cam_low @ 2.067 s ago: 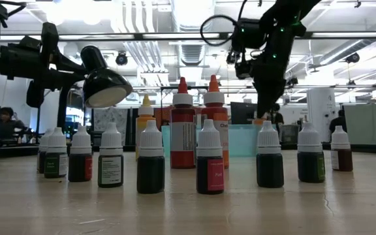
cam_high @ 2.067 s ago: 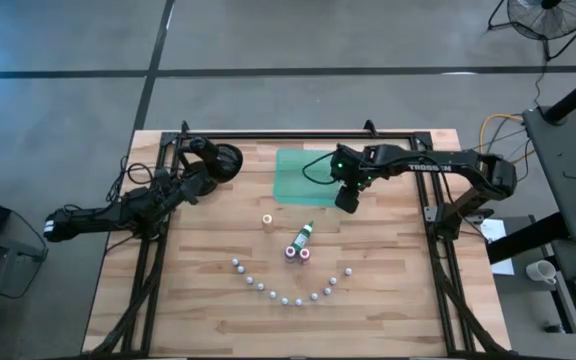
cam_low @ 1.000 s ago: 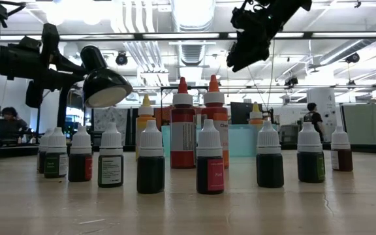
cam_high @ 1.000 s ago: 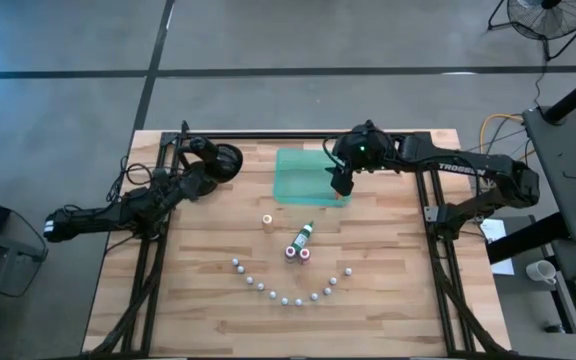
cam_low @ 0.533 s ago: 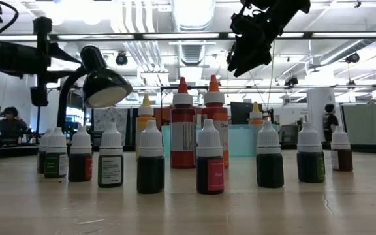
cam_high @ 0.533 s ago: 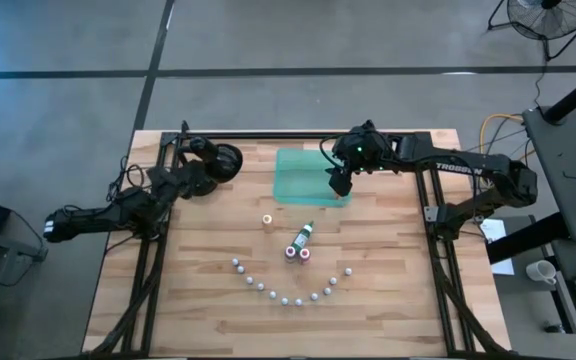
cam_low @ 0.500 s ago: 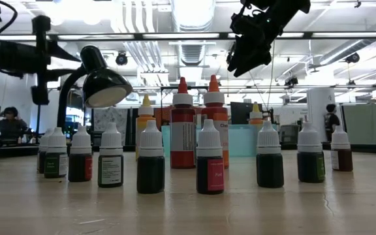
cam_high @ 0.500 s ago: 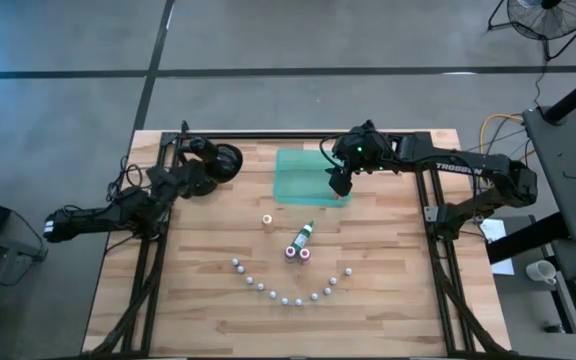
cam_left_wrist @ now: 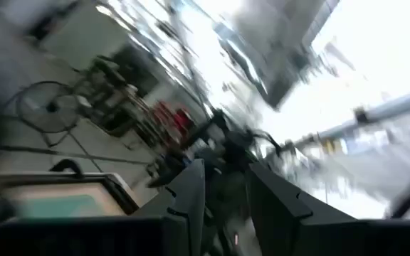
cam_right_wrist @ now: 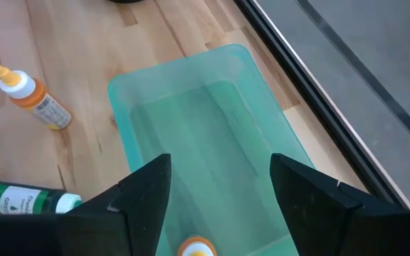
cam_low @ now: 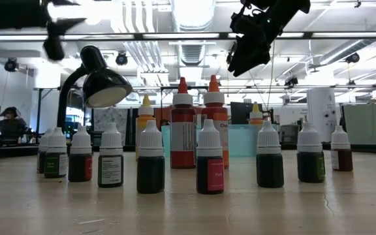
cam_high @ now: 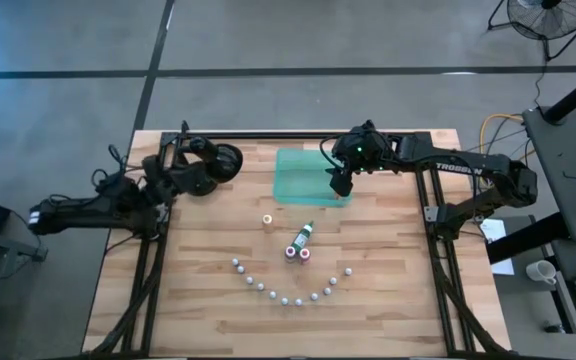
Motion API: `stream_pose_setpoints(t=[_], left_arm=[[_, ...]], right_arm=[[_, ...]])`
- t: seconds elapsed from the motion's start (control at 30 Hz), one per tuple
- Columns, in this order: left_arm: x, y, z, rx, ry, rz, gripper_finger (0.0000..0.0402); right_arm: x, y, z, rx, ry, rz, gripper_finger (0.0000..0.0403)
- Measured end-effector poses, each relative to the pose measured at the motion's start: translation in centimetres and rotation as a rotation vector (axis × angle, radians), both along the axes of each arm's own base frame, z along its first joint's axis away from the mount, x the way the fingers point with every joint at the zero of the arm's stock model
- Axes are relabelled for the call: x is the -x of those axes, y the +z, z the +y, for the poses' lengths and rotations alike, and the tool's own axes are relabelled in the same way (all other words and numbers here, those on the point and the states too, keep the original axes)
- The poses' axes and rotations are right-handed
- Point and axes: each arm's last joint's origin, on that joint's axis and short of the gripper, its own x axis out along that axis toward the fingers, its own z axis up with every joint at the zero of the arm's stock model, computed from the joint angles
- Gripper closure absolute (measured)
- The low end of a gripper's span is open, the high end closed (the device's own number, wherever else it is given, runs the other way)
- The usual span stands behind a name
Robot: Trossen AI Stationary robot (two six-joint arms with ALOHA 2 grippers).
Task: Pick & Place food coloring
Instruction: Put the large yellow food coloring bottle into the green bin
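From above, the right gripper [cam_high: 339, 186] hangs over the green tray's [cam_high: 298, 178] right edge. A green bottle [cam_high: 305, 234] lies flat on the table [cam_high: 398, 290] below the tray, and little white-topped bottles [cam_high: 285, 299] curve in a row. The left gripper [cam_high: 173, 168] sits far left near a black lamp [cam_high: 224, 160].

From table height, the small bottles [cam_low: 209, 158] stand up in a line.

The right wrist shows fingers [cam_right_wrist: 310, 195] wide apart — an orange-topped bottle [cam_right_wrist: 195, 248] sits in the tray below. An orange bottle [cam_right_wrist: 30, 97] stands beside the tray.

The left wrist is blurry — its fingers [cam_left_wrist: 188, 193] stand a little apart.

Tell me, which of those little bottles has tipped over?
The green-labelled bottle with the white cap, lying on its side just behind the upright red pair. Every other bottle stands upright.
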Motion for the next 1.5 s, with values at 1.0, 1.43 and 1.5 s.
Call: stream_pose_setpoints(t=[1.0,1.43,1.5], left_arm=[[-16.1,2.3,0.6,-0.55,-0.368,1.27,0.0323],[-18.4,-1.1,0.4,-0.557,-0.554,1.367,0.0323],[-18.2,-1.3,0.4,-0.551,-0.568,1.386,0.0323]], right_arm=[[1.5,-1.4,0.8,-0.112,-0.057,0.194,0.0174],[1.7,-1.5,1.1,-0.116,-0.047,0.216,0.0174],[1.7,-1.5,1.1,-0.118,-0.047,0.223,0.0174]])
